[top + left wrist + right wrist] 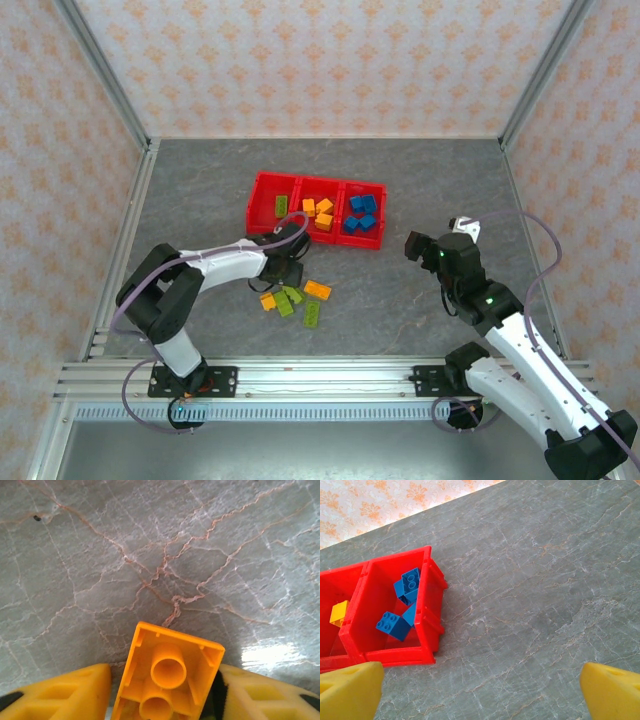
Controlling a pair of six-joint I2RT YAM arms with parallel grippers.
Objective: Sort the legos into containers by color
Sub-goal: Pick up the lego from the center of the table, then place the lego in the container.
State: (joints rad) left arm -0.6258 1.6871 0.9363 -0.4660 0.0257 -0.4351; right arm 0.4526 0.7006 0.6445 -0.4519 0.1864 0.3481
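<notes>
left wrist: orange brick (167,675) cut by bottom edge, grip on it unclear | right wrist: red tray (427,605) cut by left edge | top external: left gripper (288,268), fingertips hidden

The white-and-black left arm (190,285) rises from its base at lower left, elbow folded, forearm stretched rightward to mid-frame. The left claw (288,266) points downward, its yellow fingers (60,692) narrowed around a small orange-yellow plastic brick (167,675); whether they clamp it is unclear. The right arm (510,340) reaches up-left from lower right. The right claw (414,246) is spread wide, its fingertips (350,690) in the bottom corners.
</notes>
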